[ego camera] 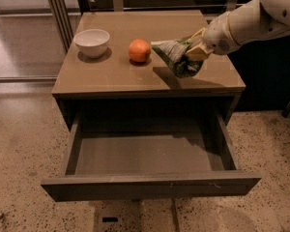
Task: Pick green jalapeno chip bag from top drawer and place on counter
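The hand [197, 48] is reaching in from the right on a white arm [251, 21] and is sitting over the right part of the counter [111, 79]; its fingers are clamped on the right end of the bag [175, 57], so the bag is hanging from the hand and not lying in the drawer [150, 185]. The bag is stretching leftward from the grip, its long axis running roughly across the counter, one corner pointing toward the orange [139, 50] and the crumpled bulk sagging downward; a shadow is falling on the counter right beneath it, and I cannot tell whether the lowest fold is touching the surface or hanging just above it. The orange is sitting just beside the bag's left corner, apart from it; the bowl [92, 42] is standing well to the left. The drawer is standing pulled out below, nothing showing inside it. Judging from this, the placing step is nearly done; the coming move is calling for a short lowering and a release, keeping the bag's left corner off the orange.
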Motion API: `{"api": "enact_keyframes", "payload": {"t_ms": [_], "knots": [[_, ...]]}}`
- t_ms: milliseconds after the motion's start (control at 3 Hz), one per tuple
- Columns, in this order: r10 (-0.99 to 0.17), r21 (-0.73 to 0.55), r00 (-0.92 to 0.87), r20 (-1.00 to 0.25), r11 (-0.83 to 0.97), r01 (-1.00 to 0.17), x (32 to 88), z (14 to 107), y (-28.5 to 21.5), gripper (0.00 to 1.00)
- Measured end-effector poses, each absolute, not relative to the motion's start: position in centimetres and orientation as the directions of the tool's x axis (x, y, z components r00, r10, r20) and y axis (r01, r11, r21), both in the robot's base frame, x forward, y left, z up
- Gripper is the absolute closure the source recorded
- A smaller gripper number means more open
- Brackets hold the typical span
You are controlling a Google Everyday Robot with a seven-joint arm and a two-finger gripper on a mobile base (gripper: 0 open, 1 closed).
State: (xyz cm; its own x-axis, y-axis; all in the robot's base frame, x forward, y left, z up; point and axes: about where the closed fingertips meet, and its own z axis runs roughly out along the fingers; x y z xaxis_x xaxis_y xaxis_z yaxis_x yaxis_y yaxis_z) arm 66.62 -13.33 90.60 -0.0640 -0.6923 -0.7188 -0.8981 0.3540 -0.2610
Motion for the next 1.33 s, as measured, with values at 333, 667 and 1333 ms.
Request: {"api": "enact_keyframes", "payload": {"t_ms": [333, 667, 1333], "knots": [[-0.667, -0.275, -0.073, -0.741, 0.4, -0.874, 68.7, 90.0, -15.1, 1.0], [-0.631, -0.269, -0.097, -0.77, 0.458, -0.847, 70.8, 88.8, -16.8, 1.0], [-0.578, -0.242, -0.137, -0.805, 0.53, -0.812, 72.6, 87.1, -18.4, 0.81]]}}
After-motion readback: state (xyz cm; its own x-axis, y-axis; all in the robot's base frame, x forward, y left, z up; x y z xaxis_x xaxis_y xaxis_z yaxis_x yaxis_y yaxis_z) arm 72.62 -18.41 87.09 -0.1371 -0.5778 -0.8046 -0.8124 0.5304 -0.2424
